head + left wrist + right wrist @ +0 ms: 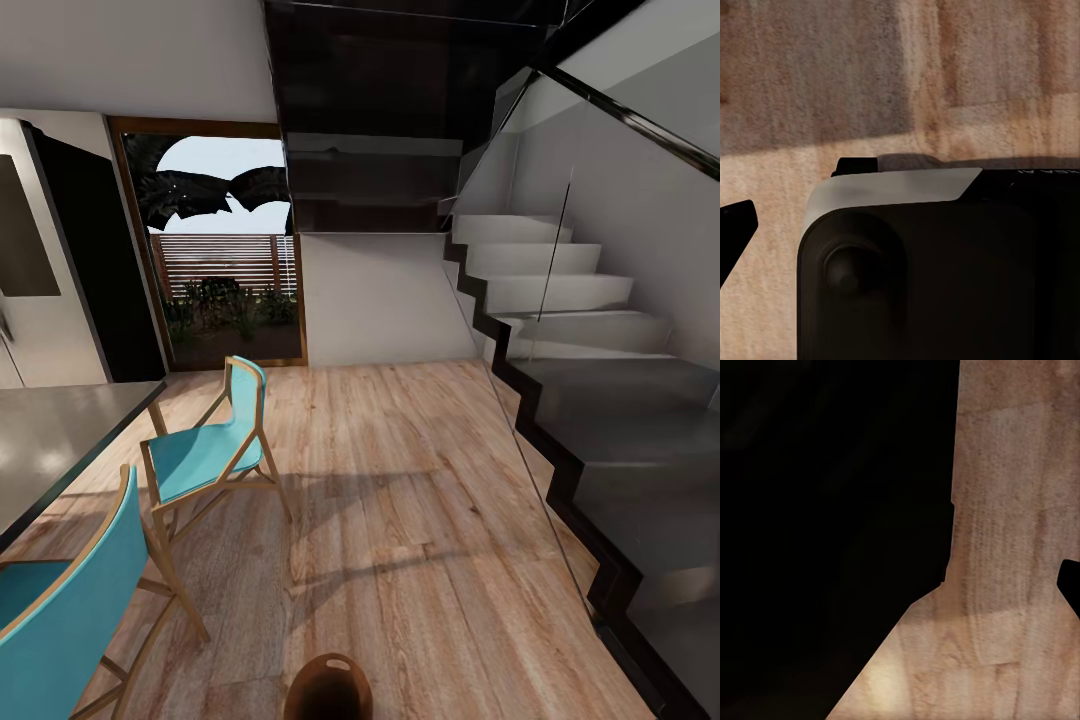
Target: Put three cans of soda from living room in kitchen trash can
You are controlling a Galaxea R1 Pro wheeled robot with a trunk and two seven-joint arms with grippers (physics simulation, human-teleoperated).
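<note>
A light wood floor (400, 480) runs from a glass door (225, 250) with a garden behind it to a grey staircase (600, 400) behind a glass balustrade, so the robot stands in open passage, apparently on its way and not at work. At the left edge rises part of a stainless-steel fridge (25, 280), which suggests the kitchen. A grey counter (50, 440) cuts in below it, with two turquoise chairs (205, 450) drawn up to it.

The trash can (328, 685) sits on the floor at the bottom edge of the head view, cut off by the frame, so only its brown rim and slot handle show. Its place relative to either tool cannot be read.

The left wrist view looks down on floorboards past a dark, grey-topped part of the robot's body (922, 262). The right wrist view is half black (something close and unlit) beside bare boards. A dark sliver at each view's edge may be a finger, so whether either tool is open, closed or holding a can cannot be told. No soda can can be made out.
</note>
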